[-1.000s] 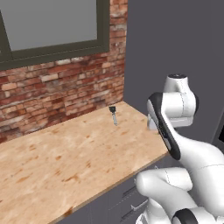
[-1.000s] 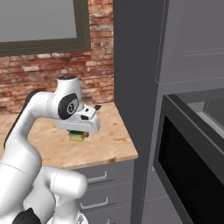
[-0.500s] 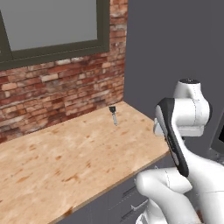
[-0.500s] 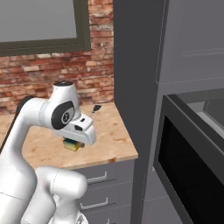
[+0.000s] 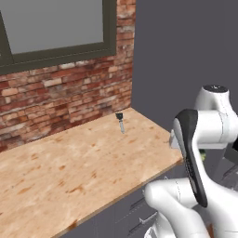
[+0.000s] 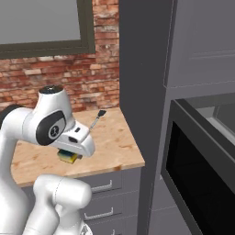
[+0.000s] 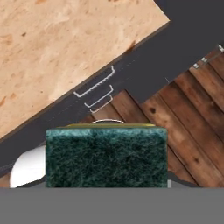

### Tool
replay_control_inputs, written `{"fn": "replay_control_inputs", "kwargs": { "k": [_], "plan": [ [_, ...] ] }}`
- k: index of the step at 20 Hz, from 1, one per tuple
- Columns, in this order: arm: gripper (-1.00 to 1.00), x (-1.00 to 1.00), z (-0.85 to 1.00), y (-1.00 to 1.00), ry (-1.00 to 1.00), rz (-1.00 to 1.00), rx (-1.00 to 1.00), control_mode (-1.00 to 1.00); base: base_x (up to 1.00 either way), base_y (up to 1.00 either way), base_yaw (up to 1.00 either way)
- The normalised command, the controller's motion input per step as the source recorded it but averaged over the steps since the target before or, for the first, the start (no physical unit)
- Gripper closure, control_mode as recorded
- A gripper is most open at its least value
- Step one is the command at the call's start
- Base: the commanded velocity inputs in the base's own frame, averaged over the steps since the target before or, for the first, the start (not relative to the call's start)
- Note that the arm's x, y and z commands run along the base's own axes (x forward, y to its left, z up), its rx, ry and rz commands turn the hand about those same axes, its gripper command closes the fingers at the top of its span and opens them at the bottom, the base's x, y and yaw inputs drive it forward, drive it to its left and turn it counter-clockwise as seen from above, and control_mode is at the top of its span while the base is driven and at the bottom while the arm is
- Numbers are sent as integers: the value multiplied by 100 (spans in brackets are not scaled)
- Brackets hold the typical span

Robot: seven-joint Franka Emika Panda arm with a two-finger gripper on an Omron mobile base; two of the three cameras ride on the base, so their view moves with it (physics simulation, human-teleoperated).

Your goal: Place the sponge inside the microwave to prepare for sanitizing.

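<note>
Claw [image 6: 69, 155] partly closed on the sponge [image 7: 106, 156], held off the tabletop [image 6: 112, 147] edge short of the microwave [image 6: 197, 170]; looks light, soft, squashy, best pinched across its sides

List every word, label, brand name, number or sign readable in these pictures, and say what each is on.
None: no readable text anywhere.
The sponge, microwave, wooden counter, brick wall and drawer fronts all bear no lettering.
</note>
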Motion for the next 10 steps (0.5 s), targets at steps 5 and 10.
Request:
{"fn": "replay_control_inputs", "kwargs": {
  "k": [5,10],
  "plan": [
    [100,-8,53,6,1,0,0,-100,0,0,0],
    [100,-47,15,10,1,0,0,-100,0,0,0]
  ]
}}
